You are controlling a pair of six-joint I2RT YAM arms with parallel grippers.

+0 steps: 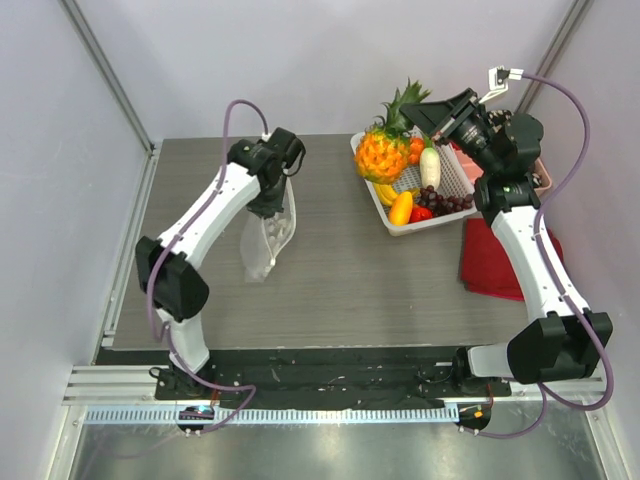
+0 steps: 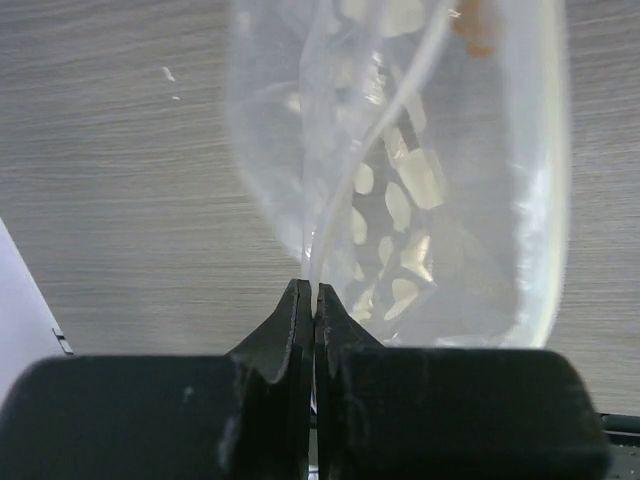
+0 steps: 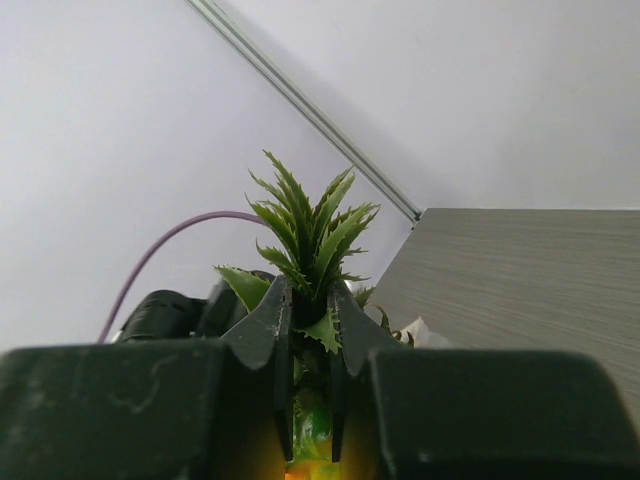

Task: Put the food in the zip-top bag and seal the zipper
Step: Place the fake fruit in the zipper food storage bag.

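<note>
The zip-top bag [image 1: 268,240] is clear with white dots and hangs over the left half of the table, its lower end near the wood. My left gripper [image 1: 283,197] is shut on the bag's upper edge. In the left wrist view the bag [image 2: 420,180] spreads ahead of the pinching left gripper [image 2: 309,290], and a thin whitish strip, the zipper [image 2: 375,150], runs into the jaws. The orange scaly fruit [image 1: 382,156] is at the basket's left corner. My right gripper [image 1: 410,112] is shut on the fruit's green leaf crown [image 3: 310,225].
A white mesh basket [image 1: 440,224] at the back right holds a white radish [image 1: 430,166], yellow pieces [image 1: 400,208] and dark grapes [image 1: 446,201]. A red cloth [image 1: 490,262] lies on the table's right edge. A pink tray [image 1: 546,176] shows behind the right arm.
</note>
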